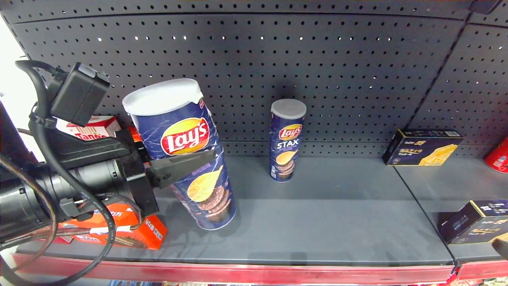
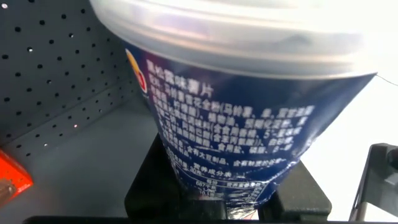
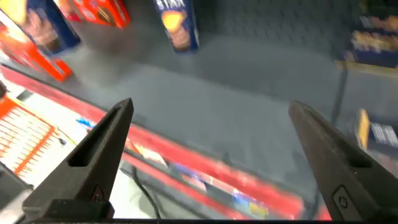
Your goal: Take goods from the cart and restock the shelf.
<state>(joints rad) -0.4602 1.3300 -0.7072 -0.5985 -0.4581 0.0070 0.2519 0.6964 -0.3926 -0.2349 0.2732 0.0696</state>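
Right now the L gripper [image 1: 200,157] is clamped round the mid-body of a tall dark-blue chip canister w/ white plastic lid [image 1: 182,135]. One black finger crosses the front of the label; the other is hidden behind it. The canister is tilted, lid leaning toward the robot's left, and its base is down at the surface of the dark-grey metal shelf w/ red front strip [image 1: 337,222], near the front edge. Can't tell if the base actually touches. In the L wrist view the lid and the printed side of the canister [image 2: 230,137] sit right up close, w/ the gripper [image 2: 230,199] around it.

A second dark-blue canister w/ grey lid [image 1: 287,141] stands upright farther back, near the perforated back panel [image 1: 317,59] and well apart from the held one.

The R gripper [image 3: 211,109] has its jaws wide apart, holding nothing, over the shelf's red front edge.

Orange cartons [image 1: 149,234] lie just beside the held canister on the robot's left. Flat dark-blue boxes [image 1: 422,147] sit on the right.
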